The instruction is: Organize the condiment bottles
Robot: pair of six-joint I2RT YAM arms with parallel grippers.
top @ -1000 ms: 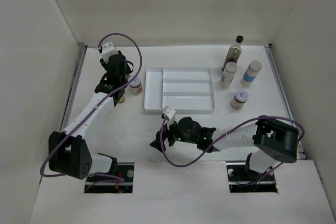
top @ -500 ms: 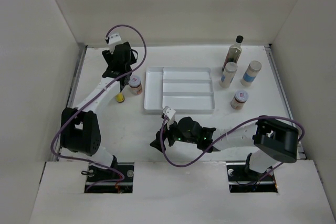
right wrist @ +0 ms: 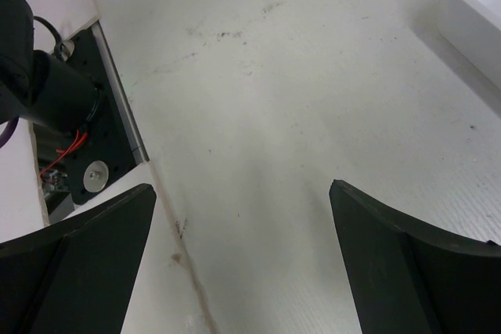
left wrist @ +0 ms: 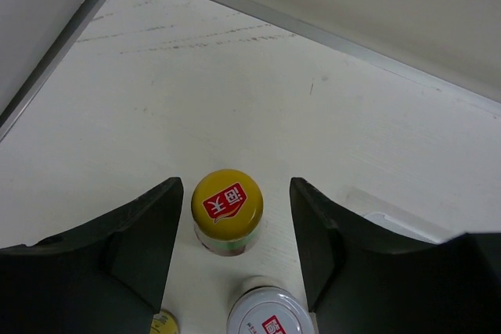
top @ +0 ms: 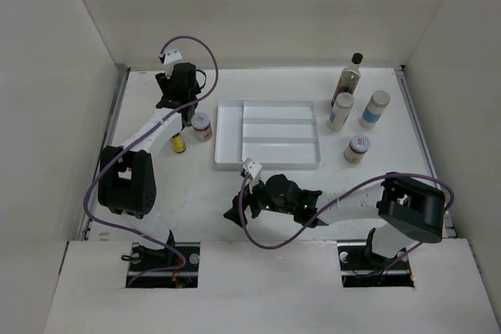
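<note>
We see the left gripper [left wrist: 236,187] open to a middle width. Its fingers are on both sides of the clear bottle [left wrist: 227,202], and a gap shows on each side of the yellow cap. This bottle stands upright at the far left of the table [top: 196,177]. A jar [left wrist: 266,317] and the yellow-brown bottle [left wrist: 163,325] stand just beside it, left of the tray [top: 278,132]. The right gripper [right wrist: 241,193] is wide open above bare table, near the tray's front corner. Right of the tray stand the dark bottle [top: 350,76], a shaker [top: 340,111], another shaker [top: 375,109] and a second jar [top: 357,149].
</note>
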